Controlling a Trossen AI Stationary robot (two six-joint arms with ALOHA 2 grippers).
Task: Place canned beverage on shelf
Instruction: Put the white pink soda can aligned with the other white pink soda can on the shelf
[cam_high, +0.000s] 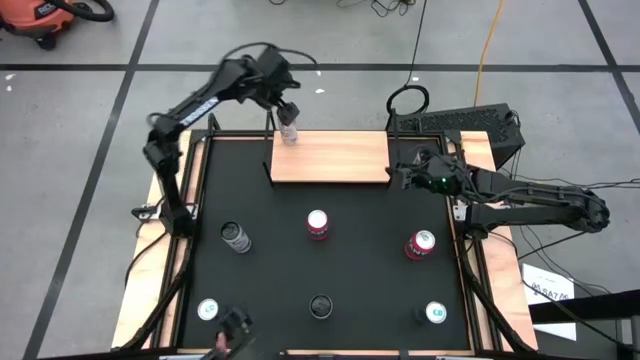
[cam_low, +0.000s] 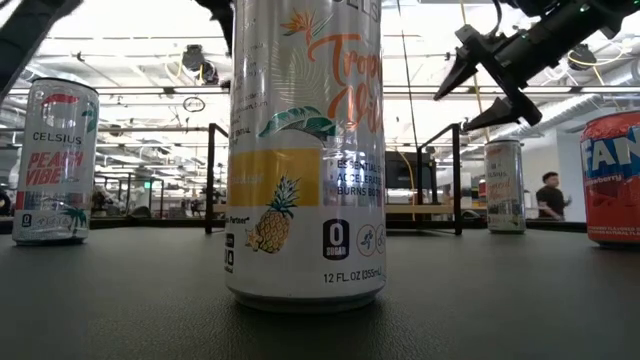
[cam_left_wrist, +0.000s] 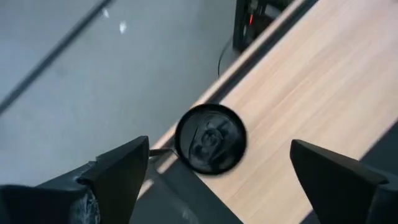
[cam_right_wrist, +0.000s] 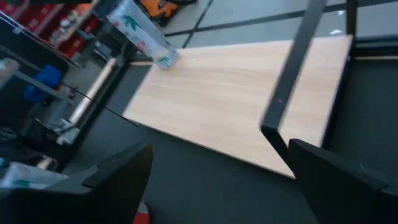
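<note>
A clear-silver can (cam_high: 289, 133) stands upright on its base at the far left corner of the light-wood shelf (cam_high: 330, 157). In the left wrist view its dark top (cam_left_wrist: 211, 138) shows from above. My left gripper (cam_high: 287, 110) hovers over this can, open, its fingers (cam_left_wrist: 118, 174) wide apart on either side and not touching it. My right gripper (cam_high: 398, 176) is open and empty at the shelf's right end, beside the black upright (cam_right_wrist: 292, 81). The right wrist view also shows the can (cam_right_wrist: 140, 34) on the board.
Several more cans stand on the black tabletop: a dark one (cam_high: 235, 237), a pink one (cam_high: 318, 224), a red one (cam_high: 420, 244), and three along the near edge (cam_high: 320, 305). A pineapple-print can (cam_low: 305, 150) fills the low view. The rest of the shelf board is bare.
</note>
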